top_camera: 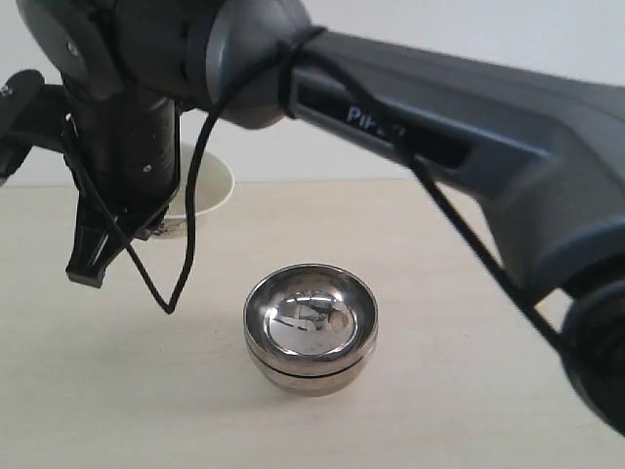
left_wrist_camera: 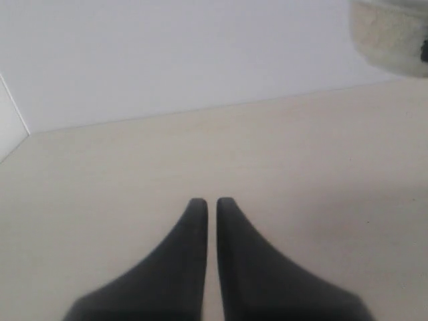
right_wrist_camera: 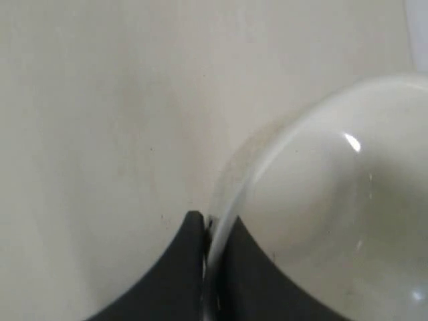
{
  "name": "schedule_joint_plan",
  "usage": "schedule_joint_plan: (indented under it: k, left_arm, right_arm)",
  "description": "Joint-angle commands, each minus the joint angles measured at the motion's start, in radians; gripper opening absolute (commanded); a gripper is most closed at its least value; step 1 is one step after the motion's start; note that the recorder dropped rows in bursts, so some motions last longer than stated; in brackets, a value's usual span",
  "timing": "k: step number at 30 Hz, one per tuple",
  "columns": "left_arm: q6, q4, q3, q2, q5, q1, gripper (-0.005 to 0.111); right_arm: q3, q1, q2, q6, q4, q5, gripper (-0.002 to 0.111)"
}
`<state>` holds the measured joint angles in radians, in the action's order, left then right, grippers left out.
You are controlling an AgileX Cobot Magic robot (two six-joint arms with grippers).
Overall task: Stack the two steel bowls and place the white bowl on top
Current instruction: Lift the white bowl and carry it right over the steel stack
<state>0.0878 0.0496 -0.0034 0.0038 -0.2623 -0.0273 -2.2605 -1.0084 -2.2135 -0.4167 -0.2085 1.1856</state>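
The two steel bowls sit nested one inside the other in the middle of the table, and the lower one's side shows beneath the upper rim. To their far left is the white bowl, off the tabletop; its rim is pinched by my right gripper, which is shut on it after reaching across. One finger is inside the bowl and one outside. My left gripper is shut and holds nothing, well above bare table. The white bowl's underside appears at the edge of its view.
The pale wooden table meets a white wall at the back. My right arm spans the upper part of the exterior view, with a black cable hanging in a loop from it.
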Motion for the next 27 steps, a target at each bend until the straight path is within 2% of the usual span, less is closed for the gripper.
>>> schedule_joint_plan:
  k: [1, 7, 13, 27]
  left_arm:
    - [-0.010, -0.008, 0.003, -0.004, 0.008, -0.003, 0.004]
    - [-0.010, -0.008, 0.003, -0.004, 0.008, -0.003, 0.004]
    - [-0.010, -0.008, 0.003, -0.004, 0.008, -0.003, 0.004]
    - [-0.010, -0.008, 0.003, -0.004, 0.008, -0.003, 0.004]
  right_arm:
    - [-0.008, 0.000, 0.074, 0.014, -0.015, 0.035, 0.000]
    - [0.064, 0.012, 0.175, 0.081, -0.013, 0.035, 0.000]
    - [0.305, 0.014, 0.250, 0.119, -0.086, 0.035, 0.000]
    - [0.602, 0.058, 0.378, 0.157, -0.090, 0.026, 0.000]
